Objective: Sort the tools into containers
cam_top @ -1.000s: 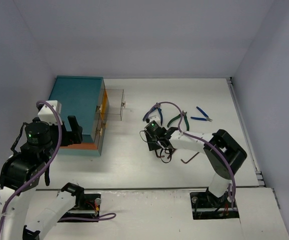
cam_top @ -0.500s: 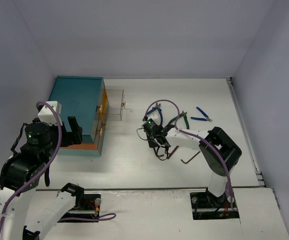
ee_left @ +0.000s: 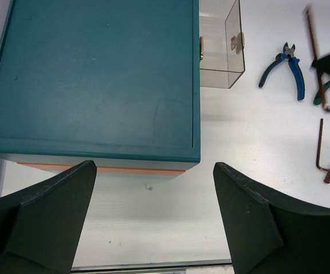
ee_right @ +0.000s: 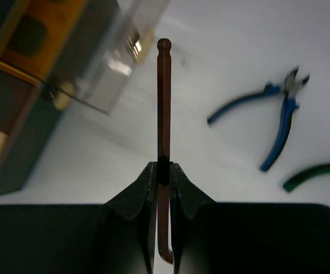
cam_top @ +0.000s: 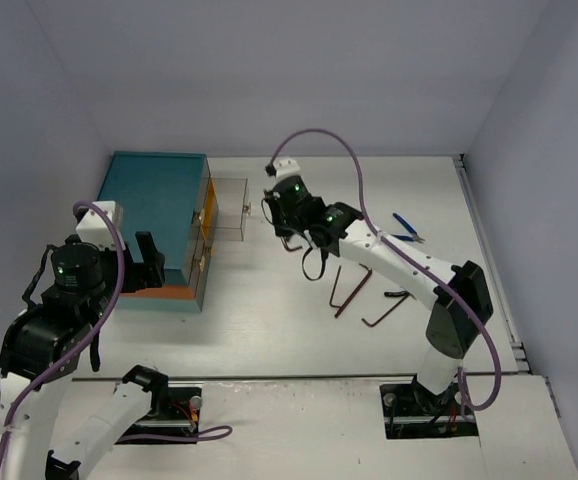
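My right gripper (cam_top: 277, 214) is shut on a dark L-shaped hex key (ee_right: 164, 103), held in the air just right of the open clear drawer (cam_top: 229, 208). The key's long arm points back past the drawer's brass knob (ee_right: 133, 45). The drawer sticks out of the teal chest (cam_top: 154, 200). My left gripper (ee_left: 153, 165) is open and empty above the chest's near side. Blue-handled pliers (ee_right: 279, 120) and a green handle (ee_right: 319, 174) lie on the table beyond. Two hex keys (cam_top: 349, 292) lie on the table nearer the front. No screwdrivers show.
Another pair of blue pliers (cam_top: 404, 228) lies at the right. A second hex key (cam_top: 384, 312) lies near the right arm. The chest's lower drawers (cam_top: 201, 262) are closed. White walls enclose the table on three sides.
My right gripper has lifted a hex key from the pile and carried it up and left to the open drawer. The left arm has not moved.
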You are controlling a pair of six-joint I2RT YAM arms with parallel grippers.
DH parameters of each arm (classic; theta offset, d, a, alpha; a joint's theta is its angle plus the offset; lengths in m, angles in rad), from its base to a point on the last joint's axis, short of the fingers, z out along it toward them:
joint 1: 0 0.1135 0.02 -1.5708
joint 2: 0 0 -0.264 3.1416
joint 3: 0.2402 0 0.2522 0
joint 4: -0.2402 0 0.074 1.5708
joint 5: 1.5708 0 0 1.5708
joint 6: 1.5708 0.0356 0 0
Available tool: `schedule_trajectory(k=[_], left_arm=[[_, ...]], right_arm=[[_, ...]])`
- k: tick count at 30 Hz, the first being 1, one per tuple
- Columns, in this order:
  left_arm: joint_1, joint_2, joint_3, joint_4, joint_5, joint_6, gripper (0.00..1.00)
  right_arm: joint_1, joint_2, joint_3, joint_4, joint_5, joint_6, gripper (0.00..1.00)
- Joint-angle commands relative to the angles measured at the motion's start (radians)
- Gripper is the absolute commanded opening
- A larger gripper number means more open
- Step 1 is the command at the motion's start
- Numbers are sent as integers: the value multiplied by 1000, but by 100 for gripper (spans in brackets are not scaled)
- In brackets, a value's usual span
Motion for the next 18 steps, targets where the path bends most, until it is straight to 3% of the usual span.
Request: schedule_trajectory(k=[1,6,10,18], left_arm=[[-4,26,41,35,-25,11,81],[-5,36,54,37,-40,16,81],[-6,42,63,37,-47,22,81],[-5,46,70,37,-62,29,81]], right_arm=[[7,10,264,39,-19,-99,0],[5,211,601,58,-110,-110,0],[6,357,754,113,-150,-87,0],[5,461,735,347,-168,-2,0]])
